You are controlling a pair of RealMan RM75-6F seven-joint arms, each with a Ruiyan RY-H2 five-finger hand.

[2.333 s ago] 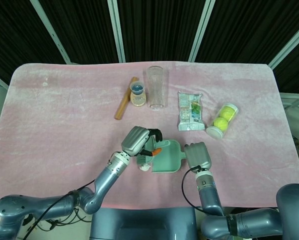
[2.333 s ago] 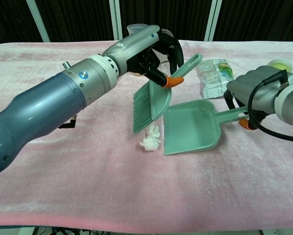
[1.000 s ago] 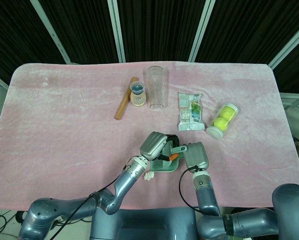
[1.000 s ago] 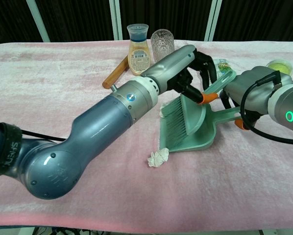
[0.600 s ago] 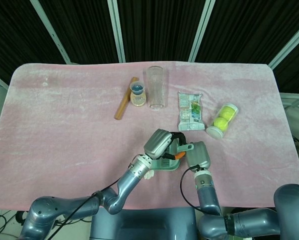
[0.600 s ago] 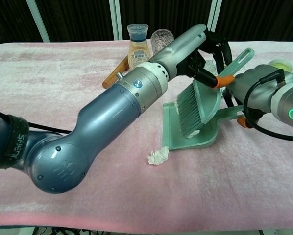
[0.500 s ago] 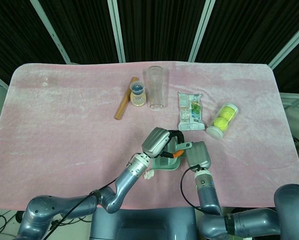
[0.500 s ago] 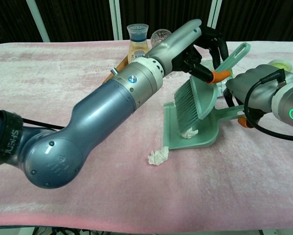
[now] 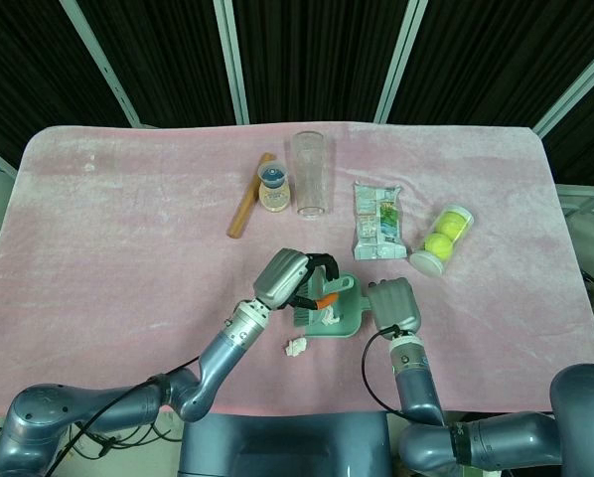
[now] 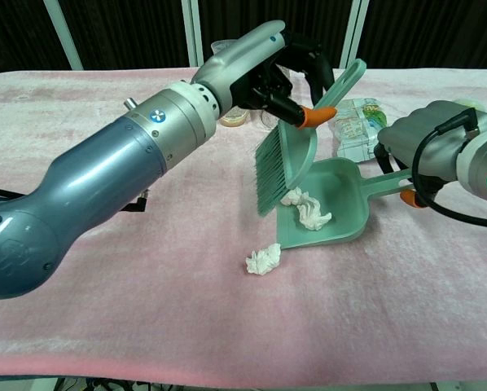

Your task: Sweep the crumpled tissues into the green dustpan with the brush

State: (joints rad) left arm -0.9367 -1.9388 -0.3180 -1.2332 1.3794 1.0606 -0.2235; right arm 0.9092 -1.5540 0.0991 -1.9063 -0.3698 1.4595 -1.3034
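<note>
The left hand (image 10: 280,69) is wrapped round the brush (image 10: 282,155), bristles hanging clear of the pink cloth (image 10: 105,269). The right hand (image 10: 418,134) is closed on the handle of the green dustpan (image 10: 329,208), near the table's front edge. Two crumpled tissues (image 10: 306,208) lie in the pan; a third tissue (image 10: 263,259), small, white and wadded, sits just beside its lip. A fast stroke could flick it past, or nudge the pan.

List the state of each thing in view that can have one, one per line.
Left hand: grips the brush handle.
Brush: lifted, bristles down over the dustpan's front edge.
Right hand: holds the dustpan handle.
Dustpan: flat on the cloth, two tissues inside.
Tissues in dustpan: crumpled, swept in.
Tissue on cloth: crumpled, outside the dustpan.
Glass: upright, looks empty.
Ball tube: lying on its side.
</note>
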